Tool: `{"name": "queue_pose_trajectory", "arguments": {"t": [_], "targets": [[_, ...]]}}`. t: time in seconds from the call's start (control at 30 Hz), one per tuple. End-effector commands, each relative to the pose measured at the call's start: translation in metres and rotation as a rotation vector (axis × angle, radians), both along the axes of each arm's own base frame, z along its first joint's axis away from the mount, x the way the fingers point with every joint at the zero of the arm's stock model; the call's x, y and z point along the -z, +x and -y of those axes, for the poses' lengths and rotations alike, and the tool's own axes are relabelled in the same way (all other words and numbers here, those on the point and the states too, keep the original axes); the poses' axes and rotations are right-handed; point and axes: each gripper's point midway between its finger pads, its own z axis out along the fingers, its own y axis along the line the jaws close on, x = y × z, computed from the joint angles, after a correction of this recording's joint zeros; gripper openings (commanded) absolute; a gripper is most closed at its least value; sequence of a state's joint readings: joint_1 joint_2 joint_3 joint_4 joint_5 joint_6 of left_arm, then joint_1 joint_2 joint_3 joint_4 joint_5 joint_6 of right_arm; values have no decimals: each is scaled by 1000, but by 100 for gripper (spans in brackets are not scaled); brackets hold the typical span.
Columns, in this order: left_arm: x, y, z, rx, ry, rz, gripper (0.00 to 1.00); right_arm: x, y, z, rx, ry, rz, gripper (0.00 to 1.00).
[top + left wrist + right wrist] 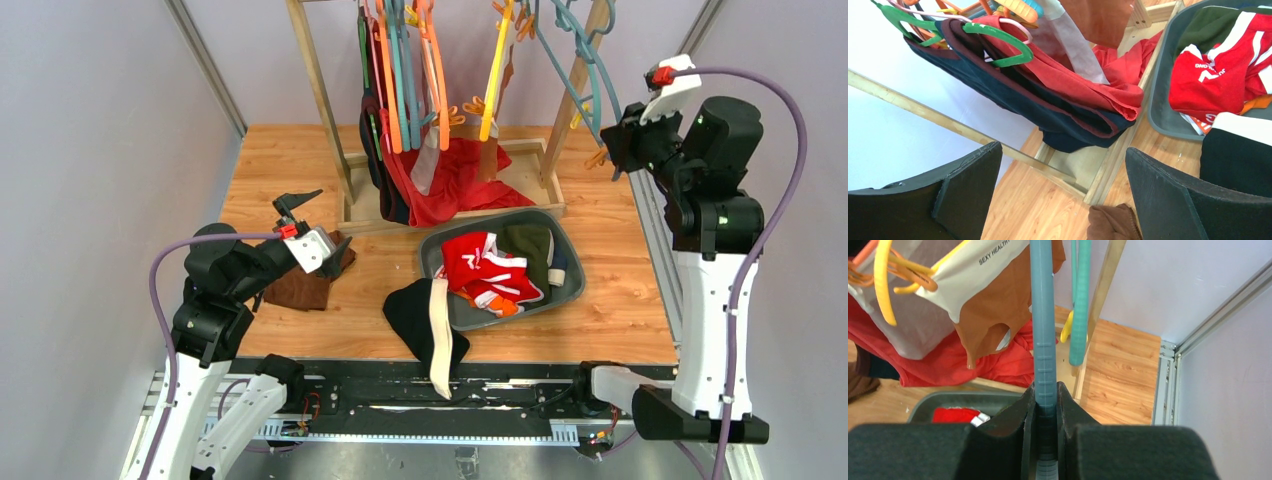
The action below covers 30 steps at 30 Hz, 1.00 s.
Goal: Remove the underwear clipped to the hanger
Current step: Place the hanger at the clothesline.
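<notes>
Right gripper (1045, 390) clamped on blue hanger (1043, 315). Left gripper (1063, 152) wide open, empty. Brown briefs (995, 310) hang up-left of right fingers (1013, 430): soft, light, floppy. Pinch waistband (978, 265) near clip (913, 287), probably yellow.

A light wooden worktop (620, 300) carries a rack of pale wooden posts (322, 95) at the middle of its far edge. The rack's base is a shallow open frame of boards. A large plain red cloth (455, 180) is heaped in that frame and spills over its near board. A dark navy cloth (1058, 127) hangs at the frame's left end. A grey plastic basket (432, 258) sits just in front, right of centre. A crumpled dark brown cloth (305, 285) lies towards the left edge. An aluminium rail (1168, 380) runs along the right edge, below pale walls.
</notes>
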<state>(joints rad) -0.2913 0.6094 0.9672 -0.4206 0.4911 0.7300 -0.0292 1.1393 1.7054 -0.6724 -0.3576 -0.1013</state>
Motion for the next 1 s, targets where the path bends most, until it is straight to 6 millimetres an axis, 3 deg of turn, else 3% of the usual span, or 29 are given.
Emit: {"name": "queue_pose_trajectory", "arguments": {"t": [0.0,0.13,0.33,0.63,0.97], "targets": [[-5,-4,1,14,-1,22,98,-34,11,-6,22,65,76,1],[-6,-5,1,13,1,25,98,-36,26,-7,51,50,81,1],[-5,-4,1,12,3,22,98,-39,43,-26,68,7,91,1],[-3,-4,1,15,8,20,98,-40,74,-25,138,0,100,0],[-2,-4,1,16,14,19,98,-37,101,-41,112,4,71,0]]}}
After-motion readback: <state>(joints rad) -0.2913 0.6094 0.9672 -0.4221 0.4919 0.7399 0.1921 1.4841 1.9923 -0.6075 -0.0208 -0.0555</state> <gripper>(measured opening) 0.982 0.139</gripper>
